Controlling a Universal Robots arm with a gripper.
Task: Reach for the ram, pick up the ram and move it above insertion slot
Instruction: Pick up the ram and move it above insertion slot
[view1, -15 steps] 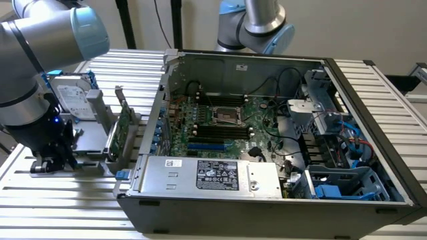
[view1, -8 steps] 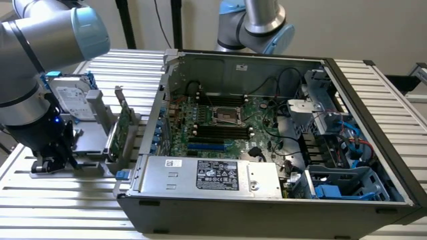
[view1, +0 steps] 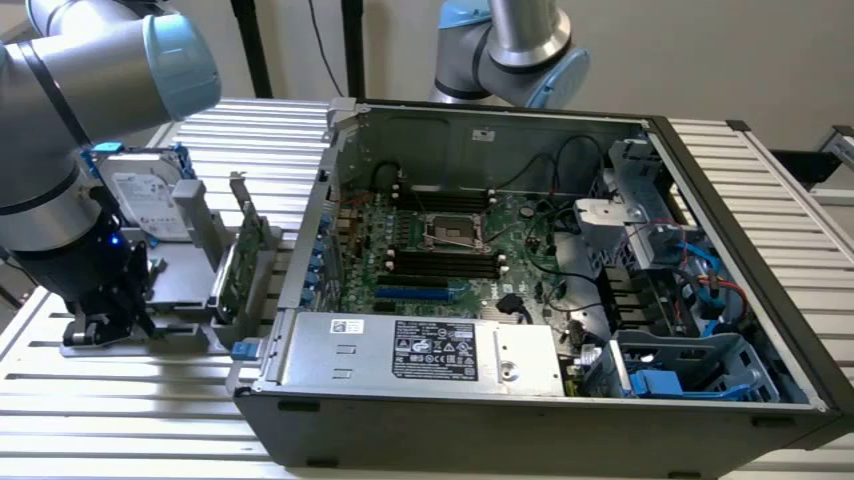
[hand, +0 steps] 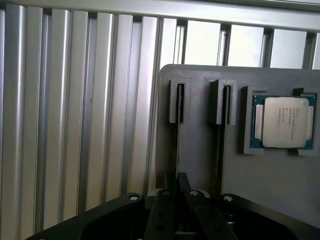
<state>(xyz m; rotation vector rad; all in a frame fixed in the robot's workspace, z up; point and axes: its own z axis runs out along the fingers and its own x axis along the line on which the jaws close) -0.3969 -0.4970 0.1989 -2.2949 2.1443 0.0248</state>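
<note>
Ram (hand: 177, 147) is seemingly stood on edge in a holder (hand: 270, 190) slot for pinching, with the gripper (hand: 182, 210) hung over it; whether it is gripped cannot be told.

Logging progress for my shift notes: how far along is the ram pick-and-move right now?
Early stage. Done: the gripper is down at the grey parts holder, on the exterior view's left, over a narrow slot. In hand: whether it grips the ram cannot be told. Left: the carry; the gripper is far from the memory slots in the open case.
</note>
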